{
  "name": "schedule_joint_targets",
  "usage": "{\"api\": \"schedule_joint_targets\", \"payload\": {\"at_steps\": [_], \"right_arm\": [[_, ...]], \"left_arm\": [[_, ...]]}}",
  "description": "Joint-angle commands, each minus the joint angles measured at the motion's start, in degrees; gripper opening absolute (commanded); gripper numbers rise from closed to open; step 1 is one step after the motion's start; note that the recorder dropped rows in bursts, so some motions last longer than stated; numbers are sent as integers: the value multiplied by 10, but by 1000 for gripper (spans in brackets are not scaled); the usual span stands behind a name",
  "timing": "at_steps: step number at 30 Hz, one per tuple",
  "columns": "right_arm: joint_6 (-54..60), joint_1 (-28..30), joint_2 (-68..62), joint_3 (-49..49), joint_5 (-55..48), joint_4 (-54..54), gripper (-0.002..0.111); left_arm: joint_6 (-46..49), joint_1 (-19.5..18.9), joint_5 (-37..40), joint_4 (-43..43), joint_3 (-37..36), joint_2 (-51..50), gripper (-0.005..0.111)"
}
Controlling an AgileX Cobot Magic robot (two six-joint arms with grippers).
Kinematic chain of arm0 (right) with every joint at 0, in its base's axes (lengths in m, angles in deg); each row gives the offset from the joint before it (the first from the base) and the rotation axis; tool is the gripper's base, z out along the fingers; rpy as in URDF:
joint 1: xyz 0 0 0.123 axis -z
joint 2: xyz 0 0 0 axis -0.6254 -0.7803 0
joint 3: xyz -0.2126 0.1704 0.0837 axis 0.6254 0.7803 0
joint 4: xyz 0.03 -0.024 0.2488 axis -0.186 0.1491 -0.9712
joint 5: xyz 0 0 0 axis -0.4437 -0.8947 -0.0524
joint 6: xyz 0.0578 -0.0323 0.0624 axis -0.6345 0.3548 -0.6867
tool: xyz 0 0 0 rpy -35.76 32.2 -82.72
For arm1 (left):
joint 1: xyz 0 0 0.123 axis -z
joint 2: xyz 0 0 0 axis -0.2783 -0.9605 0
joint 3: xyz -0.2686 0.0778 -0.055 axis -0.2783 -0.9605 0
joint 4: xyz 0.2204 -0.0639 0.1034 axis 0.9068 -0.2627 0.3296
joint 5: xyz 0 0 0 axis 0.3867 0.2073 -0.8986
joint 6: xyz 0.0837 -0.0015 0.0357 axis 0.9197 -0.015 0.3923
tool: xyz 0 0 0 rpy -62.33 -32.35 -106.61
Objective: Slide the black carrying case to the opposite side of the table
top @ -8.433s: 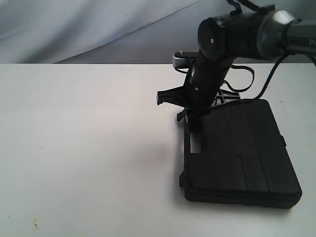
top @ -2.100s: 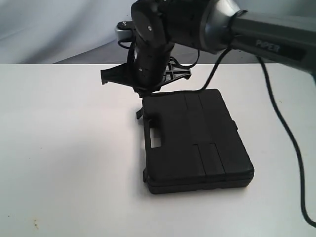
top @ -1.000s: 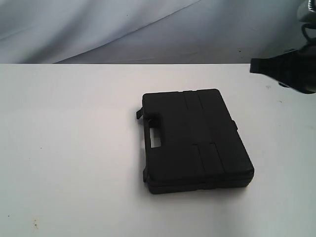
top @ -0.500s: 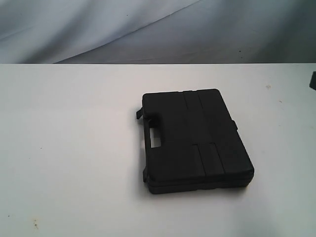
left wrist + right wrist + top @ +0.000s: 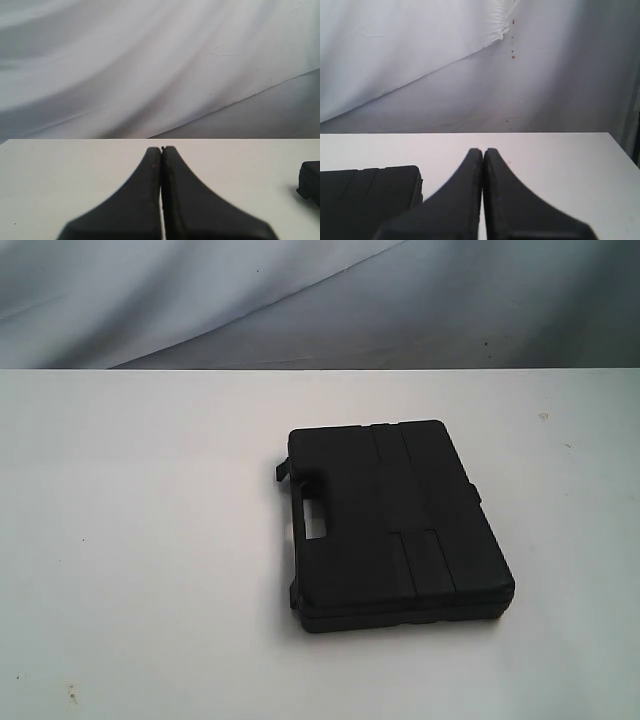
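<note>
The flat black case [image 5: 395, 525] lies closed near the middle of the white table [image 5: 140, 540], its handle slot [image 5: 320, 527] facing left. Neither arm shows in the exterior view. My left gripper [image 5: 161, 148] is shut with nothing in it, well above the table; a corner of the case [image 5: 311, 181] shows at that view's edge, well apart from it. My right gripper [image 5: 483, 149] is also shut and holds nothing; the case [image 5: 367, 200] lies beside its fingers, apart from them.
A pale cloth backdrop [image 5: 300, 300] hangs behind the table's far edge. Small dark specks [image 5: 70, 695] mark the tabletop near the front left. The table's corner and side edge [image 5: 620, 150] show in the right wrist view.
The right arm slid the case leftward from the table's right side to near the middle, let go, and withdrew out of the exterior view to the right. The case lies still now.
</note>
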Motion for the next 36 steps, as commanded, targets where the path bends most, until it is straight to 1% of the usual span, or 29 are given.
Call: {"api": "schedule_joint_targets", "payload": {"at_steps": [1,13,16,18,24,30,36], "right_arm": [[13,5,59,46,59,0,0],[13,5,191,126,47,-9,0],[18,5,225,129,23,-18,0],[26,5,253,129,-23,-24,0],[87,5,338,129,-75,-84,0],[144,5,338,129,-98,-134,0],[148,5,338,129,-107,-137,0]], "left_arm": [[-6,0,-5,0,-2,3,0],[-6,0,-5,0,-2,3,0],[-6,0,-5,0,-2,3,0],[-6,0,-5,0,-2,3,0],[-6,0,-5,0,-2,3,0],[-6,0,-6,0,-2,1,0],[-6,0,-6,0,-2,1,0]]}}
